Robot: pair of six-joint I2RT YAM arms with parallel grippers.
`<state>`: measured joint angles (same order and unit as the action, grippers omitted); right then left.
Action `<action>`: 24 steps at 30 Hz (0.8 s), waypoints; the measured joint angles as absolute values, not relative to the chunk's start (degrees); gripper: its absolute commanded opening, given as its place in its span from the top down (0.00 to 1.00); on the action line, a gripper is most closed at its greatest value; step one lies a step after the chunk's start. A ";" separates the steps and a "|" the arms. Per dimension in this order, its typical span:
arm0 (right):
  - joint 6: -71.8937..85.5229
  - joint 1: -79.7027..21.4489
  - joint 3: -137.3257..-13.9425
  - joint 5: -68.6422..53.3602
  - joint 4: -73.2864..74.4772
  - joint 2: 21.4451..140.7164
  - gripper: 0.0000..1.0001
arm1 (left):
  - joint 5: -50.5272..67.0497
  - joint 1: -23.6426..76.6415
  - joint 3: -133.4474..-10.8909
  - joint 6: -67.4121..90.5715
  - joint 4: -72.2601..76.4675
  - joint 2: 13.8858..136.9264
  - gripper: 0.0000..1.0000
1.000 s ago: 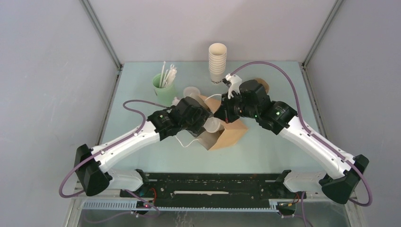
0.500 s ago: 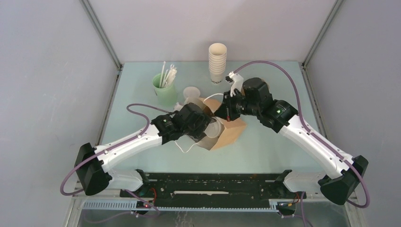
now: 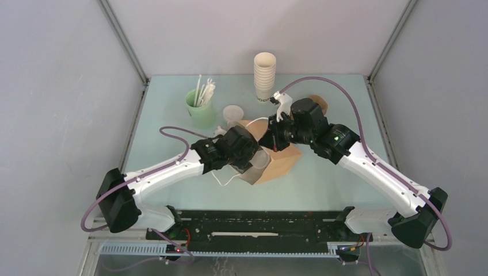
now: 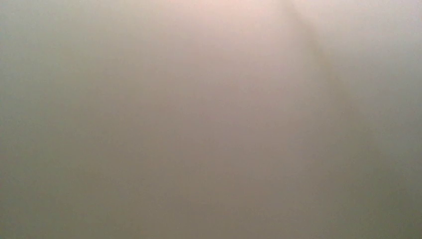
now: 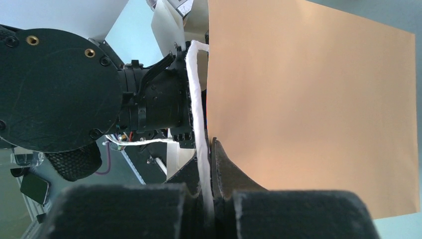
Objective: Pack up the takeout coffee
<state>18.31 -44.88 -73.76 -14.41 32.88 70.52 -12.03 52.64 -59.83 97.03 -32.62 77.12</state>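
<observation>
Top external: left hand [image 3: 256, 160] deeper in bag [image 3: 285, 162] than before, grip not discernible | right hand [image 5: 209, 199] pinching bag handle [image 5: 195, 89]

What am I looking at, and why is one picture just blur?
These are two robot arms bolted to a table. The wide picture looks down from above; the others come from a camera on each wrist. The right gripper is shut on the white cord handle of a brown paper bag. The left gripper sits at the bag's mouth by something pale; its camera shows only blur, so its grip is unclear. Also there: a stack of cups, a green cup of straws, and a small frosted plastic cup.
</observation>
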 measured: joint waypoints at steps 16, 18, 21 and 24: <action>19.07 -44.99 -71.79 -14.06 32.29 69.73 1.00 | -10.94 52.64 -60.90 103.53 -32.69 80.79 1.00; 19.35 -44.97 -71.66 -14.04 32.08 69.65 1.00 | -10.94 52.64 -61.39 103.81 -33.08 81.06 1.00; 19.73 -44.56 -71.61 -14.26 31.97 69.63 1.00 | -10.94 52.64 -61.95 104.05 -33.61 81.38 1.00; 19.94 -44.23 -71.61 -14.61 31.92 69.63 1.00 | -10.94 52.64 -62.17 104.05 -33.87 81.47 1.00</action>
